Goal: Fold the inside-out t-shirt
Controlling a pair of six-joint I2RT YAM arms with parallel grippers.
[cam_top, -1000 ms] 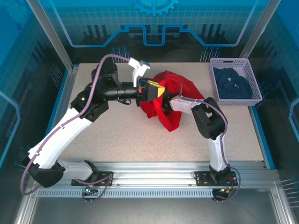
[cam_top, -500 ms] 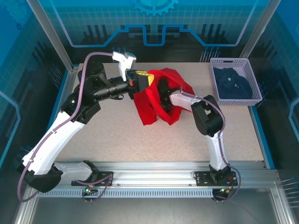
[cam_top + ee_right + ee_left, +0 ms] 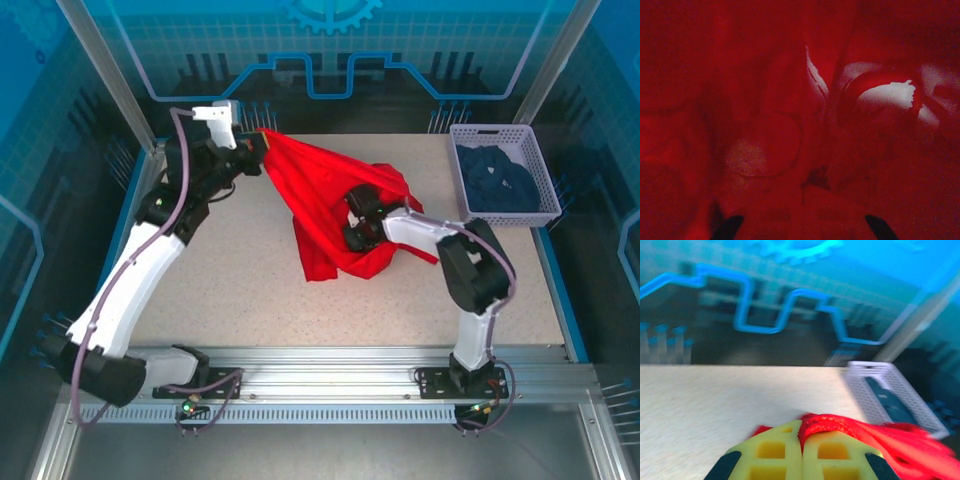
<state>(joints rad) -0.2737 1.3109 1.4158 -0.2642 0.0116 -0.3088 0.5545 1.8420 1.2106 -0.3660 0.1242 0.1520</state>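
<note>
Quick notes from my end of the link. The inside-out t-shirt (image 3: 322,205) is plain soft jersey: light, floppy, zero stiffness, so it sags and bunches wherever nothing is holding it. It isn't fragile or slippery, but a shallow pinch on a single layer could creep out under tension. My bet is the best grab spots are hems, seams and shoulder corners, where the cloth is doubled and gives the pads something to bite.

Right now it hangs stretched across the middle of the table (image 3: 230,285). One corner is lifted toward the far left, and the rest slopes down into a crumpled heap near the centre that touches the tabletop. It's well apart from the white basket (image 3: 548,214) with the navy garment (image 3: 497,180) in it.

The left gripper (image 3: 262,152) has its yellow fingers (image 3: 774,452) pressed together with a rolled red hem pinched right between them, and the wrist cam shows that clearly. The right gripper (image 3: 358,222) is buried in the heap. Its wrist cam shows red folds everywhere, with just the dark finger edges (image 3: 729,226) poking out at the bottom. The fingers are closed, and I judge they've nipped a fold of the shirt, though cloth hides the actual bite.
</note>
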